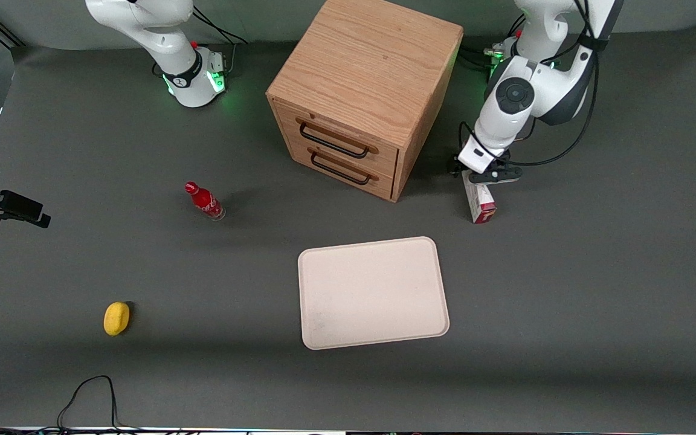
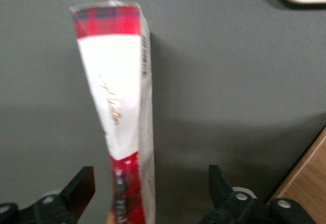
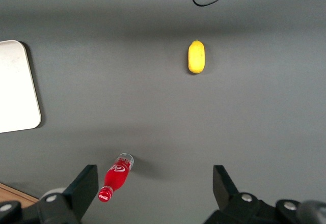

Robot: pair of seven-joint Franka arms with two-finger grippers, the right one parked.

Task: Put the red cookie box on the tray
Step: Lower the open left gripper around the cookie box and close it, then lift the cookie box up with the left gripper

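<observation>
Gray table [image 1: 596, 290], open claw [image 2: 147, 193] straddling red cookie box [image 2: 119, 107].

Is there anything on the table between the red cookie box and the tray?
No. In the front view, only bare grey table separates the red cookie box from the tray. The gripper sits over the box, fingers open around it.

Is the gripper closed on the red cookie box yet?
No, open: the gripper straddles the red cookie box, with table showing between the box and each finger. The box stands beside the wooden cabinet.
</observation>
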